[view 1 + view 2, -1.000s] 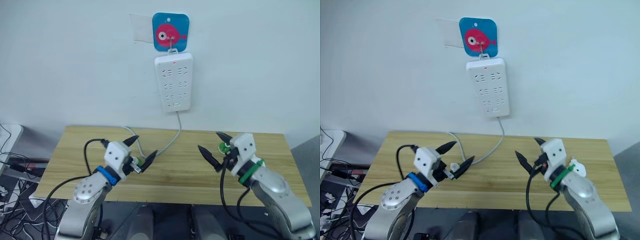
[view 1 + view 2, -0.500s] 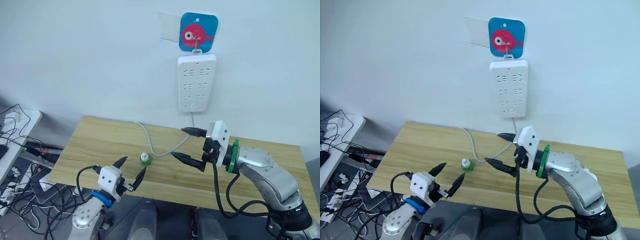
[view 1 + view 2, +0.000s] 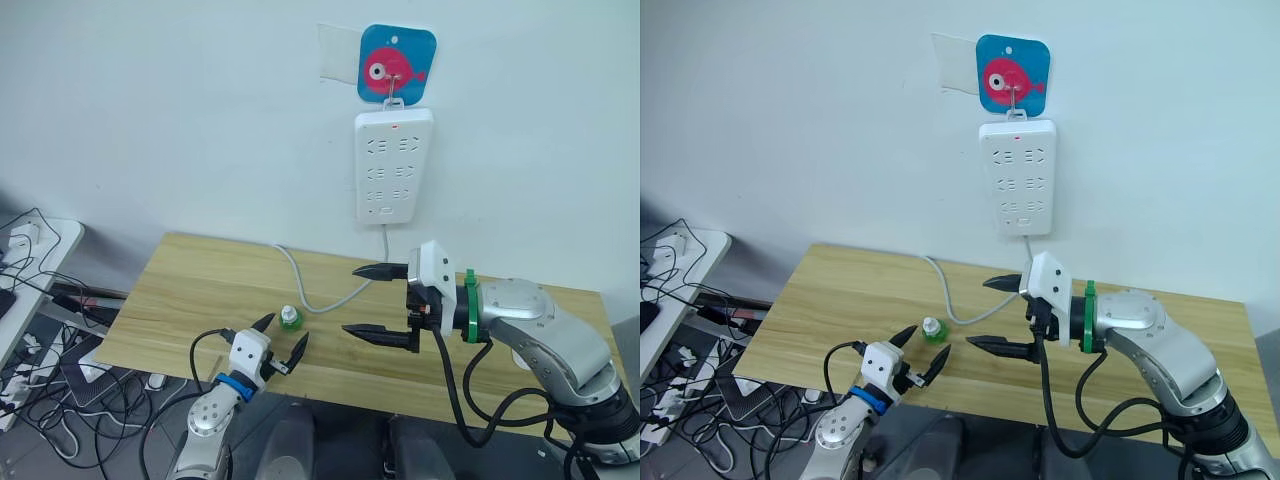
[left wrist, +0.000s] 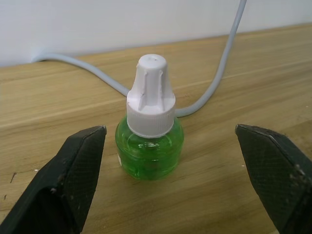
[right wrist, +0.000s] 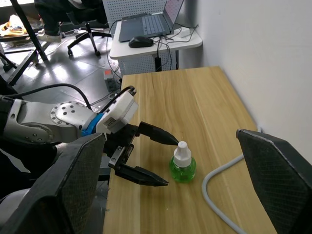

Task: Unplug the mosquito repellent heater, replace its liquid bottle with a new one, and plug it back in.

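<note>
While its fingers stand spread, the left gripper (image 4: 165, 165) faces a green liquid bottle (image 4: 149, 141) upright at centre frame; closing squarely on the glass below the white cap (image 4: 150, 97) looks wisest. Lower right in the left eye view, the right gripper (image 3: 385, 302) hangs agape, empty. That view adds the wall's power strip (image 3: 392, 166), its sockets bare, with the heater partly to be seen on the table behind the right arm.

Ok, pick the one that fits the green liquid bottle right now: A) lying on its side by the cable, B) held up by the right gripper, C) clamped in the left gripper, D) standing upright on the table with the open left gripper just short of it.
D: the green liquid bottle stands upright on the table, white cap on, and the left gripper is open with clear gaps to both fingers in the left wrist view.
</note>
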